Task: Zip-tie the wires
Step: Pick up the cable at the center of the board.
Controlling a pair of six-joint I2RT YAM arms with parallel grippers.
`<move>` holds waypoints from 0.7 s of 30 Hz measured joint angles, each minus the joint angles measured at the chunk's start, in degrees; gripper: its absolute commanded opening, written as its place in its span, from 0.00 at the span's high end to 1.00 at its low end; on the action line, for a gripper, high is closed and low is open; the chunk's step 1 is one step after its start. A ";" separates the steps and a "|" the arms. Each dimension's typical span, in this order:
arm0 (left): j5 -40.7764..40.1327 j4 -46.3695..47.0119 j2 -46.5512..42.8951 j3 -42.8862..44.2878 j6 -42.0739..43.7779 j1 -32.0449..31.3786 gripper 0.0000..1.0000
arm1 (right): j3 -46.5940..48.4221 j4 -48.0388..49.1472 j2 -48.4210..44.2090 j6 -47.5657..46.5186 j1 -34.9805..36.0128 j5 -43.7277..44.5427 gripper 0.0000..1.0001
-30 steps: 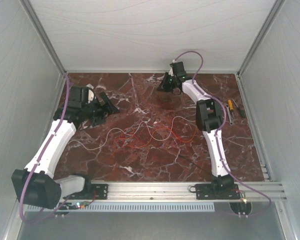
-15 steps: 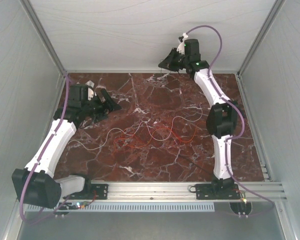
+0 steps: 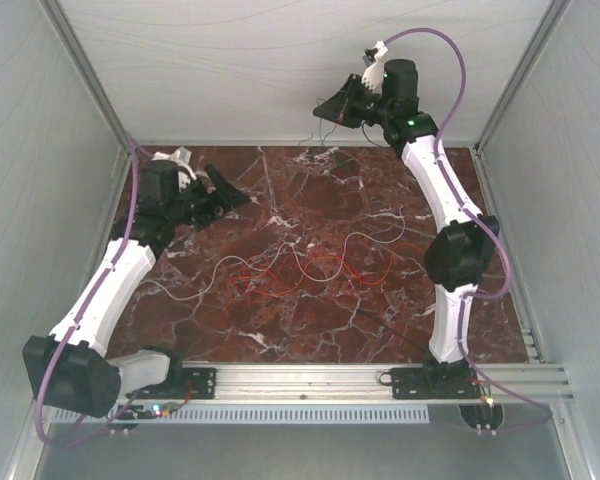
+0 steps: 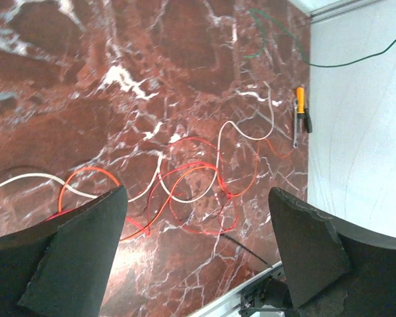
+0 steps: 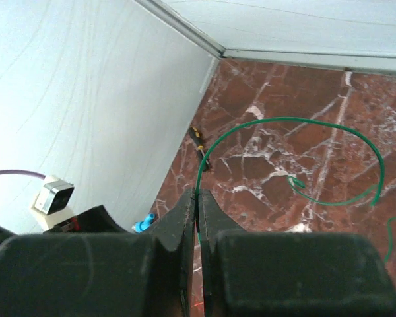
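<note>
Our left gripper [image 4: 198, 196] hung over the back left part of the table [image 3: 280, 335]. Its jaws were wide apart and had nothing in them. Our right gripper [image 5: 198, 198] was up high by the back wall [image 3: 280, 70]. Its jaws were pinched tight on a thin green wire [image 5: 303, 120], which looped down to the back edge of the table.

The wires [image 3: 305, 268], red, orange and white, lay in loose loops in the middle of the table. The white one stretched out close to the left edge. The zip tie [image 3: 392, 330] lay flat near the front rail [image 3: 310, 375], close to the base of the right arm. A screwdriver [image 4: 299, 109] lay just beside the right wall [image 4: 356, 132].

The table was dark red stone with white veins. Pale walls stood on three sides of it.
</note>
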 measured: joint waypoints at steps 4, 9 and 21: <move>-2.54 6.27 -0.52 -0.20 1.77 -3.45 0.14 | -0.07 0.24 -2.71 0.55 0.55 -1.27 1.00; -6.27 19.54 -3.54 -3.26 8.55 -10.45 0.16 | 1.40 -2.36 -4.98 1.09 1.53 -1.88 1.00; -3.28 32.52 2.86 -1.03 13.49 -12.52 0.22 | -0.17 -7.96 -13.88 3.10 4.87 -1.60 1.00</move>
